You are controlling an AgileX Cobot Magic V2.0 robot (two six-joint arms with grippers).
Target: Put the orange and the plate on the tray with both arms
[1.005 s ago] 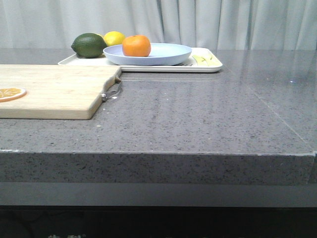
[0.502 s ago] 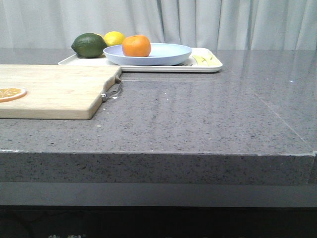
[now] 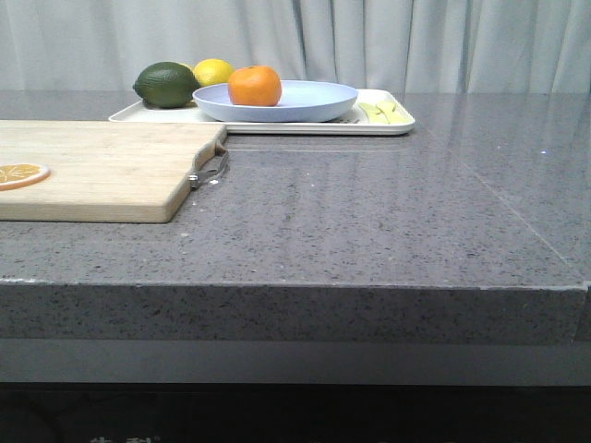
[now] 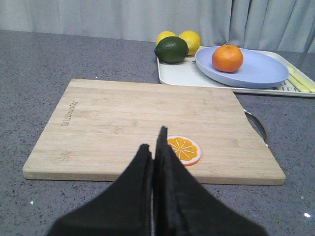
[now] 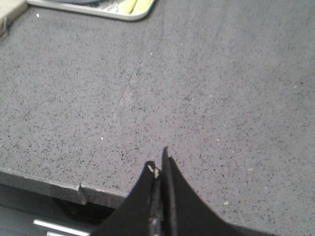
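Note:
The orange (image 3: 255,85) (image 4: 227,58) rests in the pale lavender-blue plate (image 3: 305,103) (image 4: 261,69), which lies on the cream-white tray (image 3: 388,125) (image 4: 182,73) at the back of the counter. Neither arm appears in the front view. My left gripper (image 4: 153,147) is shut and empty, hovering near the front edge of the wooden cutting board (image 4: 123,123), far from the tray. In the right wrist view my right gripper (image 5: 160,164) is shut and empty over bare counter near its front edge; only a corner of the tray (image 5: 133,14) is in sight.
A wooden cutting board (image 3: 102,166) with a metal handle (image 3: 211,168) holds a flat orange slice (image 3: 20,173) (image 4: 183,148). A dark green fruit (image 3: 166,84) and yellow lemons (image 3: 213,71) sit at the tray's left end, pale sticks (image 3: 386,112) at its right.

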